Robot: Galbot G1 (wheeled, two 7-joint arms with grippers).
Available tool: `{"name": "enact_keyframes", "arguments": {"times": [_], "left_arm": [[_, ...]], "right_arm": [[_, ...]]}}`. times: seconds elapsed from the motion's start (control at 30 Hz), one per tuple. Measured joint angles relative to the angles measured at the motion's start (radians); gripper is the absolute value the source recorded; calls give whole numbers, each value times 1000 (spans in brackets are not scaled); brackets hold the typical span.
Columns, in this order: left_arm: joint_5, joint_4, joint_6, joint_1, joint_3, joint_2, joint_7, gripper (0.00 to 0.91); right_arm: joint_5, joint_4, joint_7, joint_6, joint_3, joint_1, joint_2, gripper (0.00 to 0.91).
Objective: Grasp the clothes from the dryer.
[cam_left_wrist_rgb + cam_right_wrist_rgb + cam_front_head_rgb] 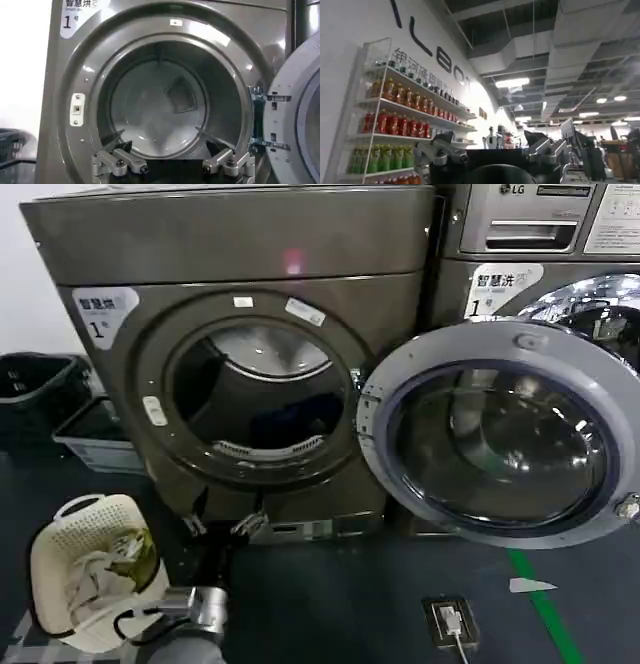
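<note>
Clothes (290, 422) inside dryer (240, 354) drum, beyond open left claw (172, 167).

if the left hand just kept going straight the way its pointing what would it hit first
Probably nothing at first: the left hand, fingers open, faces the dryer's open porthole. Straight on, it would likely pass into the drum and meet its back wall, though depth is hard to judge.

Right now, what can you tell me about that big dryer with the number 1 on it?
The dryer is a large bronze-grey front-loader that looks like metal, standing on the dark floor beside the LG machine. A white label marked 1 sits at its upper corner. Its round grey-rimmed glass door is swung fully open on side hinges. Inside, the pale drum shows, with something dark low at its front.
</note>
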State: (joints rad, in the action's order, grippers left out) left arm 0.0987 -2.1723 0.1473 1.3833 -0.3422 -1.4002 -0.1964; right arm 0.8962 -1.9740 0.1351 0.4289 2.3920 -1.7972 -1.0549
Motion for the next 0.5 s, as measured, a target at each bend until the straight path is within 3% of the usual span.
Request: {"name": "enact_keyframes", "arguments": {"times": [0.33,0.5], "left_arm": [[-3,-5,0,8,-2,1,2,907],[-7,-8,-4,9,-2,2,7,907]], "right_arm": [[1,-7,0,-4,-13,2,-2,907],[6,-7,-3,-40,-17,0,-2,907]]}}
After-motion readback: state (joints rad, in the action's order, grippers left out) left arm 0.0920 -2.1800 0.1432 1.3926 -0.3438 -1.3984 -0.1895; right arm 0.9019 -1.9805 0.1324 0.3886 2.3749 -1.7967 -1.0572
